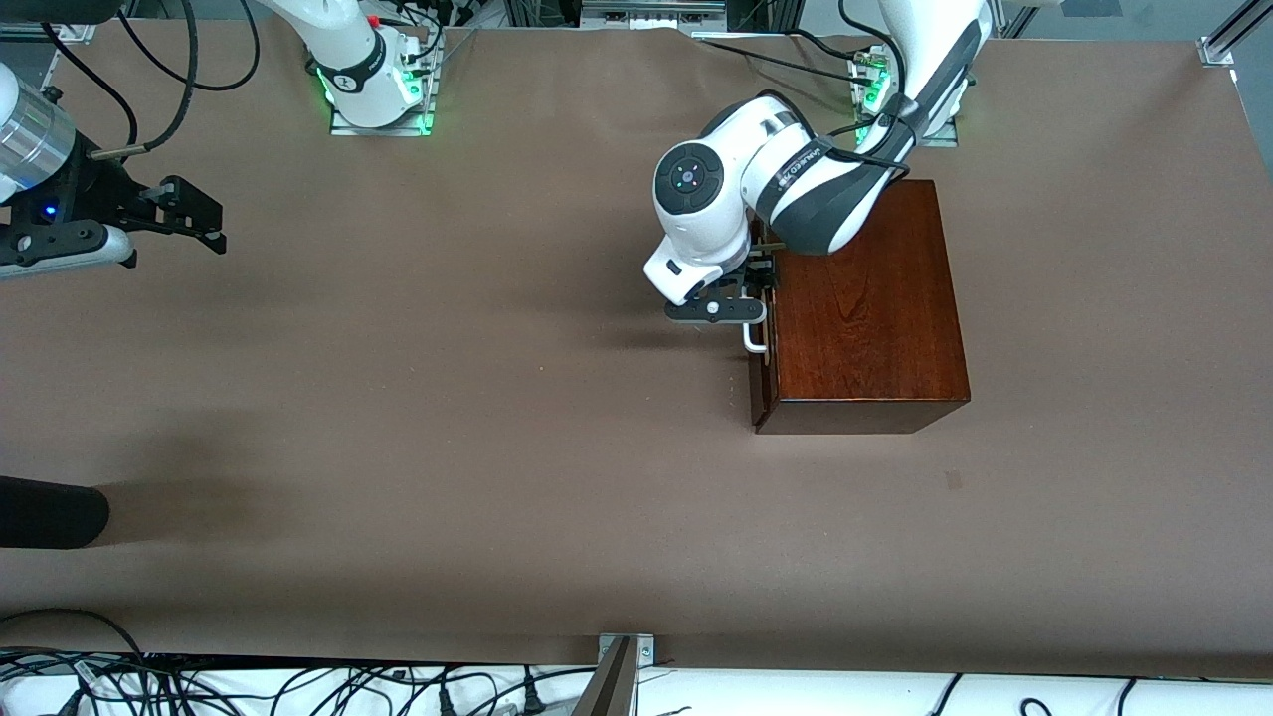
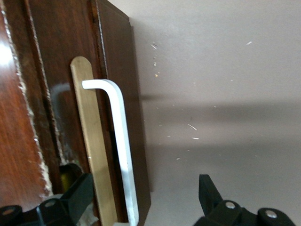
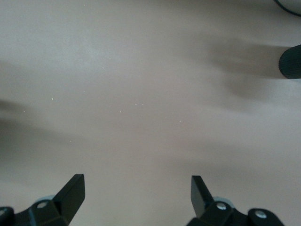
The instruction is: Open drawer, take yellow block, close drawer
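At wooden box's front: left end effector point(image 2: 141, 197) (fingers spread) straddling drawer point(image 2: 117, 94) handle point(image 2: 120, 141).

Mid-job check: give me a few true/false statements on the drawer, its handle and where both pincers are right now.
1. The drawer is pulled fully out. False: it is shut, its front flush with the box.
2. The left pincer is open, its fingers straddling the white handle. True.
3. The right pincer holds a yellow block. False: it is open and empty, waiting over bare table at the right arm's end.
4. No yellow block shows in any view. True.
5. The handle is gripped tight. False: the fingers stand apart from it.
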Robot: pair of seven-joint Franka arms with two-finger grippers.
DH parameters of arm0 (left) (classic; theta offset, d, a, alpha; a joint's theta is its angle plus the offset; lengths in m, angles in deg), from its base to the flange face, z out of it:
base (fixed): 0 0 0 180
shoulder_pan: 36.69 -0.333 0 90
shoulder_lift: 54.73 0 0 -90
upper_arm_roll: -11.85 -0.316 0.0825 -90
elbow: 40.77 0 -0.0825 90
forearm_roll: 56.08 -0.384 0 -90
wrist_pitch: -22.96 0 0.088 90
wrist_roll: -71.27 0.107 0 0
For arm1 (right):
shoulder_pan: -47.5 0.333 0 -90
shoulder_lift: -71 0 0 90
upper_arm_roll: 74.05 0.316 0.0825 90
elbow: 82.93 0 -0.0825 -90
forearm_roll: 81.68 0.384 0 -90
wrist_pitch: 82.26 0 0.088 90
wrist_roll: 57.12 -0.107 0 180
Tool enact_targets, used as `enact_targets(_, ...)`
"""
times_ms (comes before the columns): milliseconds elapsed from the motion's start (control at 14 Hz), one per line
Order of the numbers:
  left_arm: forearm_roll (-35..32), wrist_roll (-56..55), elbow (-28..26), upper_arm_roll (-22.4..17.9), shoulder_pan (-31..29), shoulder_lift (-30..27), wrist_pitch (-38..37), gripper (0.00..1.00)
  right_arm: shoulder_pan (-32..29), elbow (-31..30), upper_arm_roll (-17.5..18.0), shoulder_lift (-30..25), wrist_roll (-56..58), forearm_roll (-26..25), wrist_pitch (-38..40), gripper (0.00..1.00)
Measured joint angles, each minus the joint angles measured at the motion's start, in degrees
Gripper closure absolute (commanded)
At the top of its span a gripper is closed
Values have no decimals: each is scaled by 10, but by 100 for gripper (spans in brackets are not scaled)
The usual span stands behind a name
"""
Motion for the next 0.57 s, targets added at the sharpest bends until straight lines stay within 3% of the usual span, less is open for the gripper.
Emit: enact_targets(571, -27, -15, -9, 1, 15, 18, -4, 0, 0, 0, 0, 0, 0, 0, 0, 0)
